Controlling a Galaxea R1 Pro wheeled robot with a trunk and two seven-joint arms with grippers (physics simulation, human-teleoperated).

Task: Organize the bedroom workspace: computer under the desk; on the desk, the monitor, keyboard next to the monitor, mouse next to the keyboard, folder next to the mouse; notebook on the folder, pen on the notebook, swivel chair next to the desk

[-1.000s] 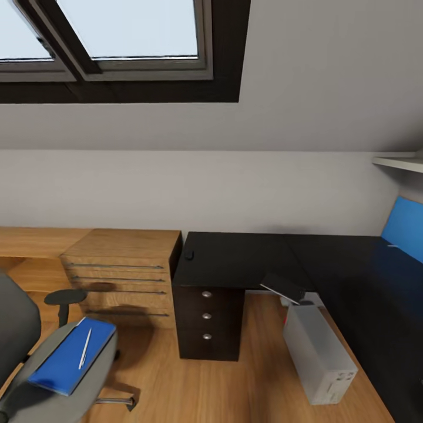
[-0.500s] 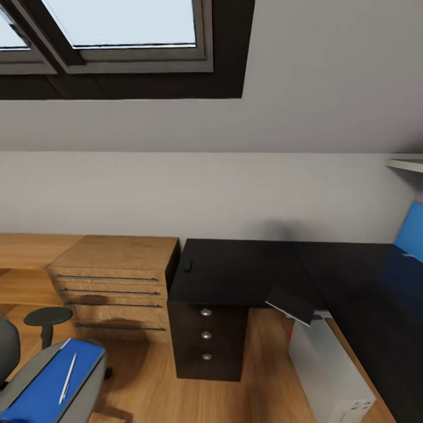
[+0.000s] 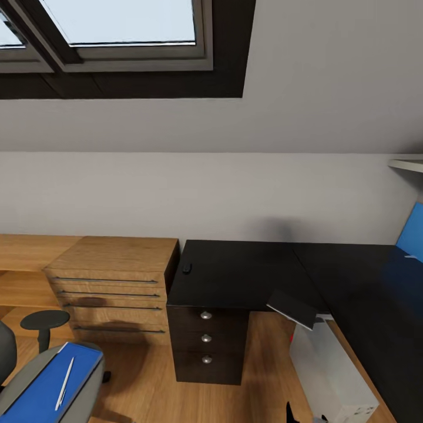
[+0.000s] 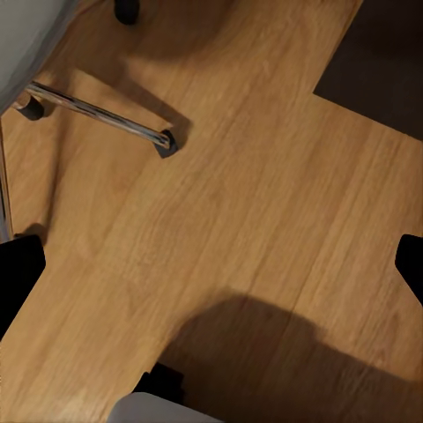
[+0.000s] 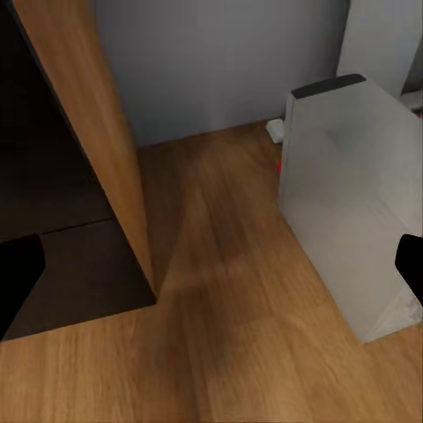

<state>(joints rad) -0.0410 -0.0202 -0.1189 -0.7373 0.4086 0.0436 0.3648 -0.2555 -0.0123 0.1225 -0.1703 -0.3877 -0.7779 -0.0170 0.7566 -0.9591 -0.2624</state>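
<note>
The black L-shaped desk (image 3: 247, 270) stands against the wall, with the small black mouse (image 3: 187, 268) near its left edge. The grey computer (image 3: 335, 376) (image 5: 352, 203) sits on the floor beside the drawer unit (image 3: 205, 338). A dark flat slab (image 3: 294, 308) lies tilted on top of the computer; I cannot tell whether it is the keyboard or the notebook. The blue folder (image 3: 41, 396) rests on the swivel chair (image 3: 88, 390) seat, with the pen (image 3: 64, 383) on it. My left gripper (image 4: 211, 269) hangs open over bare floor. My right gripper (image 5: 211, 269) is open, near the computer. The monitor is out of view.
A light-wood chest of drawers (image 3: 111, 282) stands left of the desk. A blue wall panel (image 3: 411, 232) and a shelf (image 3: 405, 164) are at the right. The chair's chrome leg and caster (image 4: 163, 141) lie on the wood floor (image 3: 147, 388) by my left gripper.
The whole view has shifted: the chair sits lower and further left, and the desk is a little nearer. None of the things has moved.
</note>
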